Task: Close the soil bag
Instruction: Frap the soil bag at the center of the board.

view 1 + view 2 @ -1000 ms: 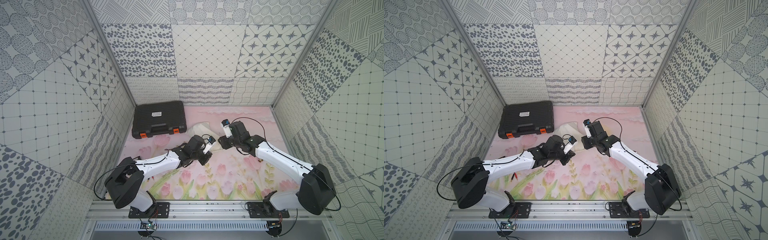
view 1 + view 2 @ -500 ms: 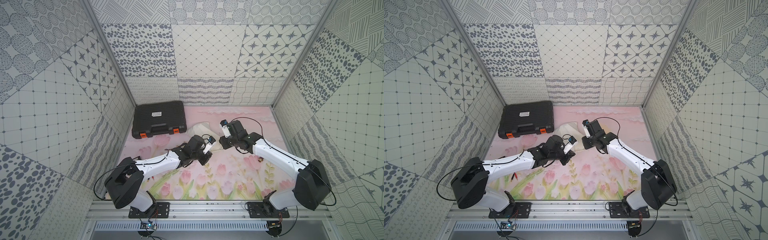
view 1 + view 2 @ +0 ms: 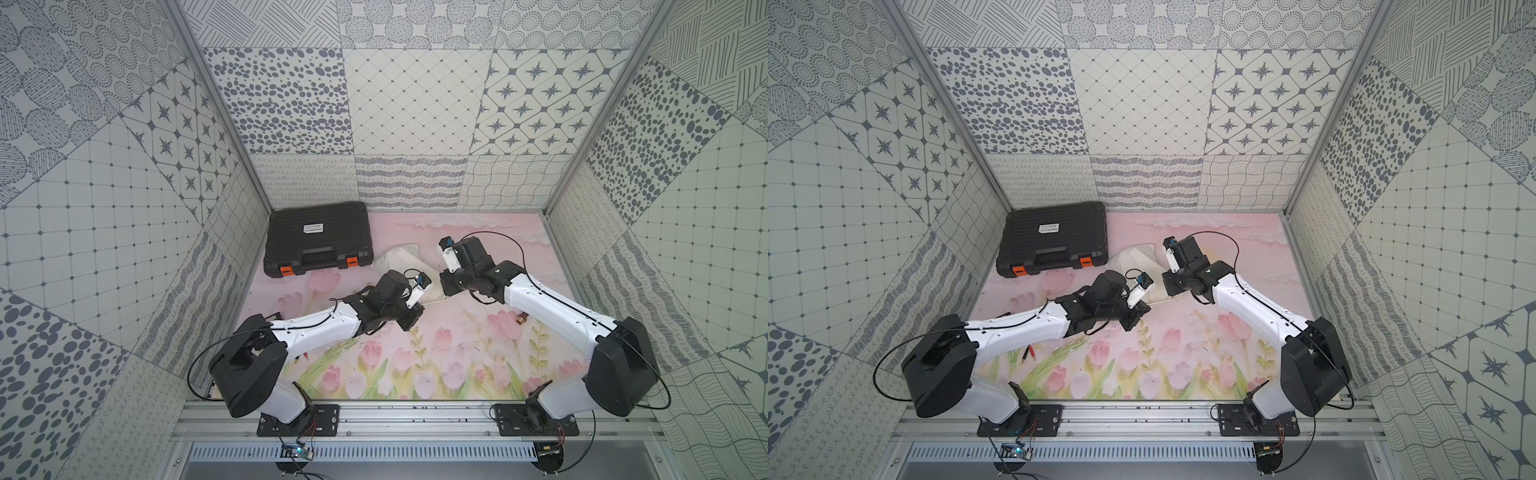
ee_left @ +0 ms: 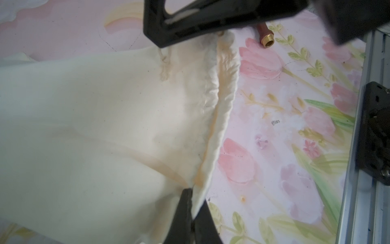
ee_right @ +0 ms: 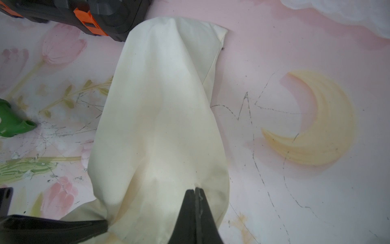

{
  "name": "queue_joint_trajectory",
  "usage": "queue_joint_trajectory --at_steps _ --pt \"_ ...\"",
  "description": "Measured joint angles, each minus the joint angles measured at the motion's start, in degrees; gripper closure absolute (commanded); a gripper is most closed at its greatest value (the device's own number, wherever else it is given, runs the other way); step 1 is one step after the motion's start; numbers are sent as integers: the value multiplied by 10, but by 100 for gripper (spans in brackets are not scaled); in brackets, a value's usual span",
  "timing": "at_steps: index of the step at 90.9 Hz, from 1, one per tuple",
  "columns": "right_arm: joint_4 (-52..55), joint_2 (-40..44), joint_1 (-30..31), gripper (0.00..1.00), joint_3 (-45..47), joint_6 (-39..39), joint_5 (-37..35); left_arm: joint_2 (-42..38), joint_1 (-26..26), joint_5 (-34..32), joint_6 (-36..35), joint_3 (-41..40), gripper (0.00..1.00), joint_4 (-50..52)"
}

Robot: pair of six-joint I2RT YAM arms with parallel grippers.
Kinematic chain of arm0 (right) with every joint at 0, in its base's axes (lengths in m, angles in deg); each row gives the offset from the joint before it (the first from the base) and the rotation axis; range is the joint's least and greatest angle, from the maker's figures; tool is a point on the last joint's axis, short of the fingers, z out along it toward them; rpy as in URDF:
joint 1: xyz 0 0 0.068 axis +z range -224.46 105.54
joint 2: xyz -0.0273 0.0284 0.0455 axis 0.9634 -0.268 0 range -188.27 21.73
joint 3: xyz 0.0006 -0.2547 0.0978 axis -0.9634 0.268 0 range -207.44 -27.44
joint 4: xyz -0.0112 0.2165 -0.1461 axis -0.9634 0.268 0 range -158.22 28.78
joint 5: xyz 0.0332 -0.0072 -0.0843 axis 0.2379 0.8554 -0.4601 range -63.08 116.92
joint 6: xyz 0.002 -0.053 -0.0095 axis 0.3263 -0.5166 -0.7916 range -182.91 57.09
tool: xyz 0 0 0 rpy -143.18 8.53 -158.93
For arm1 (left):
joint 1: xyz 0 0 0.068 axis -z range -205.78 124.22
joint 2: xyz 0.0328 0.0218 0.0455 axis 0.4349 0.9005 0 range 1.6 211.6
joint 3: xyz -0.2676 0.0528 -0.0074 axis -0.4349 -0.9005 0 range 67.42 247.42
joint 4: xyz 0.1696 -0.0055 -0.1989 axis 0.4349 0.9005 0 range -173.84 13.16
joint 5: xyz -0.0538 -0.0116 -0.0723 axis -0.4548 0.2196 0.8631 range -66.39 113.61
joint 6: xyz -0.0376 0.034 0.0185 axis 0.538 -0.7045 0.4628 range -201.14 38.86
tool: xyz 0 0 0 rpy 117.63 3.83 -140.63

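Right now the soil bag (image 3: 398,258) lies partly on the pink flowered mat (image 3: 457,353) toward the back of the booth, its mouth end held up off the mat by the two grippers. It is just beside the near right corner of the black case (image 3: 318,237) with orange latches; whether cloth and case touch I cannot tell. Its sewn end points to the back wall and its mouth faces the arms' bases. In both top views the two wrists hide much of it.

The left gripper (image 4: 193,195) has its jaws drawn narrow, pinching the ruffled hem (image 4: 219,118) at one end of the mouth, and the cloth edge passes up between the fingers. The right gripper (image 5: 194,190) is at the other end of the mouth with its jaws pressed together. The cloth puckers right at its tips. Seen from the left wrist, a thin knotted cord (image 4: 165,67) hangs from under that gripper's tip and trails across the cloth — whether it grips cord, cloth or both I cannot tell.

Between the two grippers the hem runs as a flattened, lightly gathered line, with the mouth not bunched tight.

A brass fitting (image 4: 267,40) lies on the mat near the mouth but apart from it. A green piece (image 5: 12,122) sits off to one side of the bag, also apart.
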State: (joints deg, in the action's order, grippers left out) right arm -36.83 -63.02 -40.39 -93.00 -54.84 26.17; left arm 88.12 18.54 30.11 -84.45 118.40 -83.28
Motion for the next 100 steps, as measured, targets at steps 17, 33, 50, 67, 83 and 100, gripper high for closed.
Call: queue_joint_trajectory --at_steps 17,33,50,67,83,100 --pt "7 25 -6 100 -1 0 -4 4 2 -9 -5 -1 100 3" --pt "-4 91 -14 100 13 15 19 2 3 -15 -6 -26 100 -48" --pt "-41 161 -36 100 69 41 23 2 -3 -18 3 -47 90 -103" --pt "-88 176 -64 100 81 67 53 -7 -18 -20 25 -67 70 -116" --pt "-155 171 -65 100 81 97 98 -48 -9 -10 30 -93 51 -119" --pt "-193 170 -65 100 82 122 124 -66 6 10 23 -76 43 -162"
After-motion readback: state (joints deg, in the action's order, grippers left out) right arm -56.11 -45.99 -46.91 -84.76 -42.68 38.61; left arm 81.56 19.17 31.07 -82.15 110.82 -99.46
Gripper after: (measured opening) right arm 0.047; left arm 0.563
